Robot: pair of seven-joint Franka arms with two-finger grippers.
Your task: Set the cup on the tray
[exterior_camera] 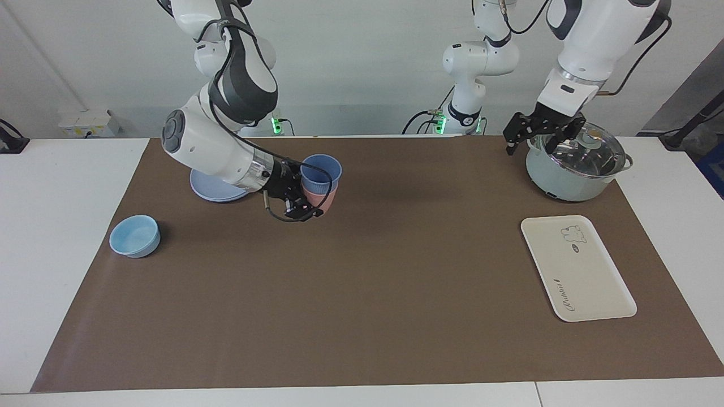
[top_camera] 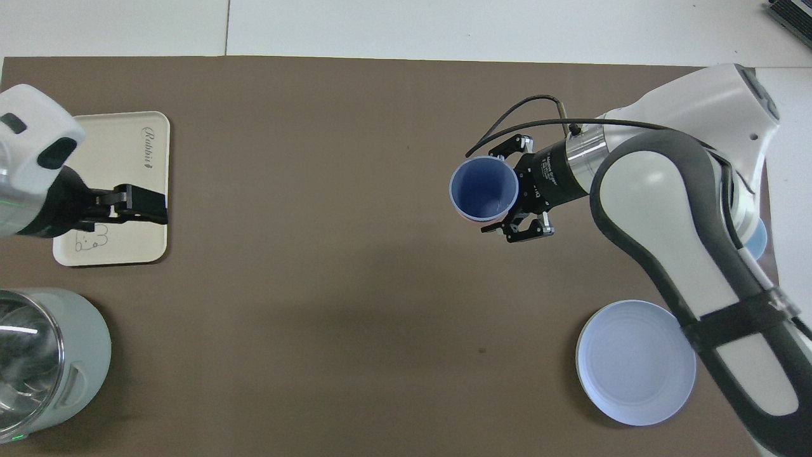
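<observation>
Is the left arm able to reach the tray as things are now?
Probably yes. The left gripper hangs open high above the table, and the tray lies bare at the left arm's end of the table, with nothing between them.

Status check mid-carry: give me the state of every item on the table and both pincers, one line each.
Cup: upright, nested in the pink cup, held off the mat.
Pink cup: upright, carried along.
Right pincer: shut on the cups.
Left pincer: open, empty, high above the table.
Tray: bare.
Pot: glass lid on.
Bowl: upright, empty.
Plate: empty.
</observation>
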